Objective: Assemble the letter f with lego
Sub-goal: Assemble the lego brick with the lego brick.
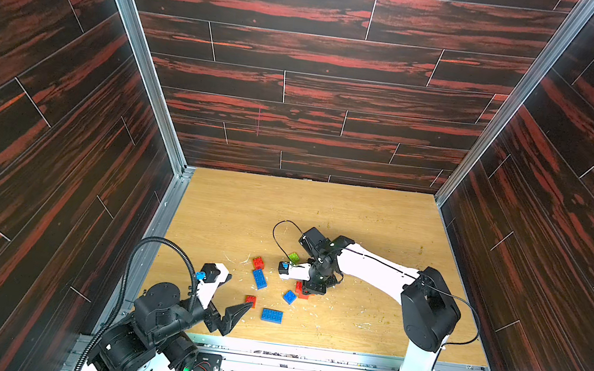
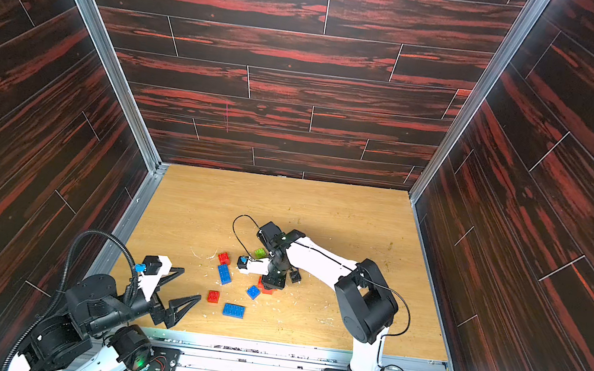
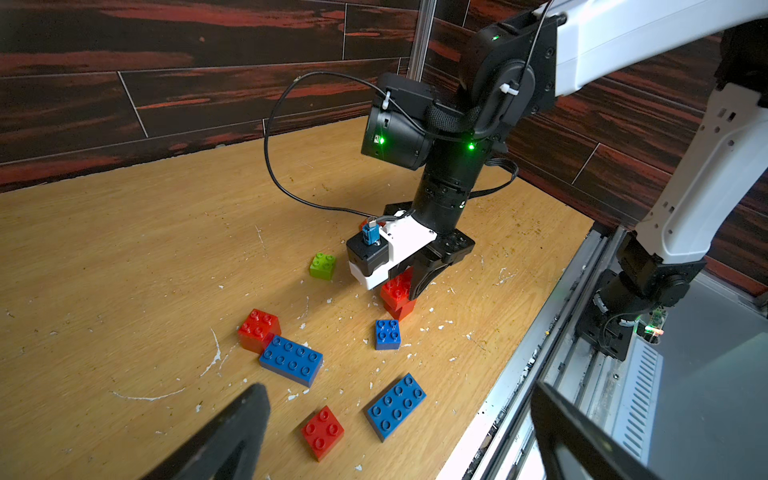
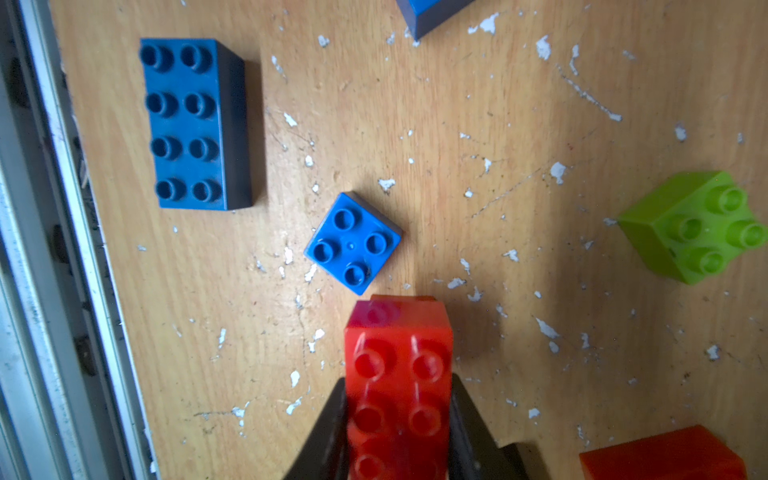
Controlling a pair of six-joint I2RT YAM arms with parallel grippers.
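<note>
Well, the right gripper (image 4: 399, 379) is squeezed tight on a long red brick (image 4: 398, 332), with one black finger (image 4: 328, 419) on each long side and the studs facing up. Under that brick sits another red brick (image 3: 402, 311) (only its edge peeks out, so I cannot tell how big it is), and the two look stacked on the wooden table (image 1: 246, 207). Just past the held brick lies a small blue square brick (image 4: 353, 243), close but not touching. Farther out, near the metal rail (image 4: 25, 249), a long blue brick (image 4: 189, 124) lies flat with its studs up. On the other side sits a lime green brick (image 4: 698, 226), turned at a slant and well apart from the rest. A second long blue brick (image 1: 259, 279) lies nearer the left arm, right against a red square brick (image 1: 258, 262). The left gripper (image 1: 238, 291) is wide open and holds nothing. One more red square brick (image 1: 250, 300) lies on the table, well below its raised fingers. Little white flecks (image 4: 546, 330) dot the wood.
</note>
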